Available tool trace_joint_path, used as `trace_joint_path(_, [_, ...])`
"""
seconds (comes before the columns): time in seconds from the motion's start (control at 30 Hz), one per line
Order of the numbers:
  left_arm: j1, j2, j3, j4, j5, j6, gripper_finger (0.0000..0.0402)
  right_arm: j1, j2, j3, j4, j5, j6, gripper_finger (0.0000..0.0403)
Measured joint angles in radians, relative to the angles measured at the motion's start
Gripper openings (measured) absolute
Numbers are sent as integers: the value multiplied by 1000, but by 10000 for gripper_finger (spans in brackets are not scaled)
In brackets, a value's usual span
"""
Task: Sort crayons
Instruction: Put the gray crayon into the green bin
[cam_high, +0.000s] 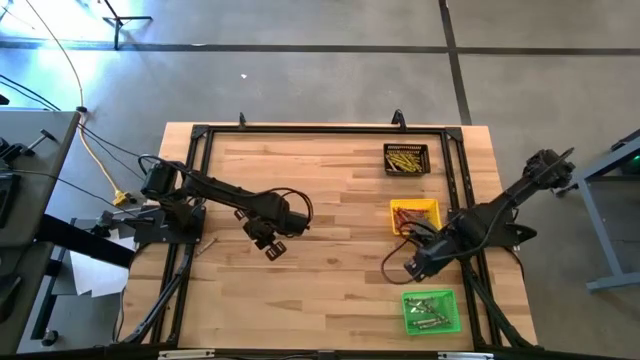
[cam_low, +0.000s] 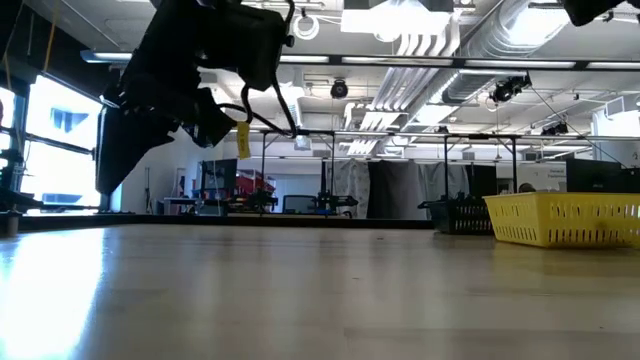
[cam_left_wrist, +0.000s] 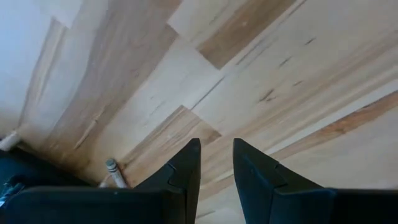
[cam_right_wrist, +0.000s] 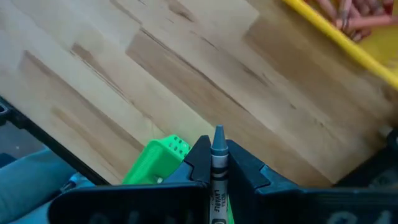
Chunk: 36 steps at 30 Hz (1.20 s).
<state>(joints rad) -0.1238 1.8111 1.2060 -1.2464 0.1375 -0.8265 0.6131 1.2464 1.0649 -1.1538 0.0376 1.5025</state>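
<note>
My right gripper (cam_high: 412, 268) is shut on a grey crayon (cam_right_wrist: 217, 163) above the table, between the yellow tray (cam_high: 414, 203) and the green tray (cam_high: 431, 296). The black tray (cam_high: 406, 147) holds yellow crayons (cam_high: 404, 160). The yellow tray holds red crayons (cam_high: 412, 216), which also show in the right wrist view (cam_right_wrist: 360, 12). The green tray holds greyish crayons (cam_high: 428, 312). My left gripper (cam_high: 268, 246) hangs over bare wood left of the table's middle; its fingers (cam_left_wrist: 189, 171) stand a little apart with nothing between them. My right gripper pinches the grey crayon's paper-wrapped shaft (cam_right_wrist: 218, 177) between its two fingers. The crayon lies along the fingers, and its pointed tip (cam_right_wrist: 218, 134) sticks out past the fingertips. The crayon is clear of the table.
A dark metal frame (cam_high: 200, 180) runs around the tabletop. A small pale stub (cam_left_wrist: 112, 167) shows beside the frame in the left wrist view. Bare wood lies across the table's middle and left. In the low view the yellow tray (cam_low: 565, 220) stands at the right.
</note>
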Motion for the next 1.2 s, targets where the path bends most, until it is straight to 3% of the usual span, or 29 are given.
trace_joint_path(0.33, [-1,0,0,117,6,-9,80,130,125,0,8,-92,104,11])
trace_joint_path(0.53, [-1,0,0,124,10,-28,80,227,200,0,176,-220,140,11])
trace_joint_path(0.73, [-1,0,0,135,10,-33,80,288,273,0,302,-224,111,12])
trace_joint_path(1.03, [-1,0,0,151,10,-34,80,304,347,0,312,-194,62,88])
trace_joint_path(1.2, [-2,0,0,157,-17,-35,80,297,324,0,286,-169,42,102])
